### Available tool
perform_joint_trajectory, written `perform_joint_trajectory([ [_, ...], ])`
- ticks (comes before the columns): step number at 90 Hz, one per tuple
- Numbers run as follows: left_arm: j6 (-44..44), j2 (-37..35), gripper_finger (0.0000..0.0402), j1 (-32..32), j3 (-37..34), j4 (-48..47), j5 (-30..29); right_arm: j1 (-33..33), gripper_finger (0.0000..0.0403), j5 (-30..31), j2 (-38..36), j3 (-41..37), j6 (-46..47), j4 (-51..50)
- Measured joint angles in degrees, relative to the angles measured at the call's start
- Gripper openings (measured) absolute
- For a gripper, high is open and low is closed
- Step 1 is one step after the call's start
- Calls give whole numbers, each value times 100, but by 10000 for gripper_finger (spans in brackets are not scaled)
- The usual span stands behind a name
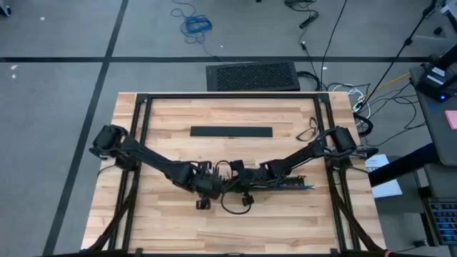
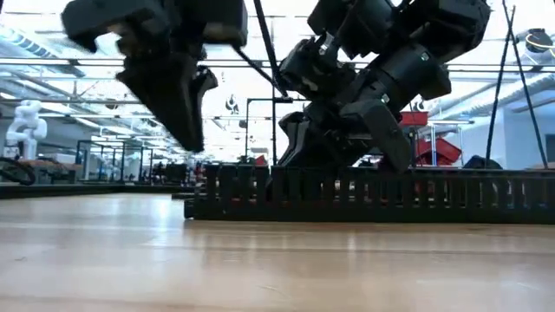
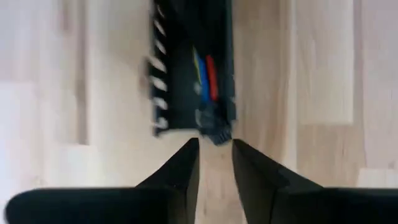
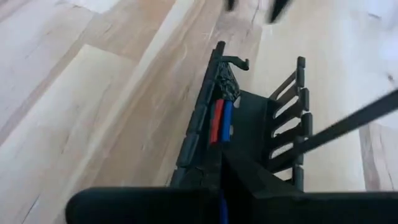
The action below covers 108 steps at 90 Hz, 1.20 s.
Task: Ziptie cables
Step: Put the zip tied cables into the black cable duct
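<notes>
Left gripper (image 3: 216, 163) hovers above the wooden table (image 1: 171, 121), fingers slightly apart, holding nothing, just short of the end of a black slotted plastic cable duct (image 3: 186, 74). Red and blue wires (image 3: 205, 78) lie inside it, ending in a dark wrapped tip. Right gripper (image 4: 224, 163) has its fingers down inside the duct, at the wires. Risk: duct twists and the wires spill out before a ziptie goes round. No ziptie identifiable.

Two dark jointed arms, tapered black fingers (image 3: 180, 171).
</notes>
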Motion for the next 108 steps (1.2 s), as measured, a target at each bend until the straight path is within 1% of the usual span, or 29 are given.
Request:
perform_joint_trajectory([
  [9,54,-57,93,25,2,220,-449,70,0,-25,-224,-20,-44,-35],
  [13,152,-66,93,46,7,388,-551,96,0,-40,-360,-11,-56,13],
  [18,308,-66,93,54,-2,643,-606,133,0,-46,-489,-5,-70,12],
  [25,571,-2,93,119,-98,1232,-613,173,0,-42,-638,-6,-70,-51],
  [33,733,30,93,148,-236,1593,-480,215,1,15,-847,-5,-42,-60],
  [39,737,30,93,149,-301,1807,-468,259,5,295,-991,3,51,-212],
  [46,728,29,93,136,-385,1803,-468,328,17,845,-1158,3,77,-569],
  [52,726,30,93,111,-528,2075,-468,389,30,1241,-1312,3,140,-812],
  [60,726,82,93,101,-806,2603,-425,428,48,1334,-1480,10,408,-1028],
  [77,724,211,93,101,-1074,3046,-411,460,70,1292,-1479,11,819,-1152],
  [87,725,312,93,102,-1093,3261,-413,458,70,1288,-1377,12,887,-1159],
  [108,756,625,93,111,-1086,3547,-655,415,71,1287,-1081,14,892,-915],
])
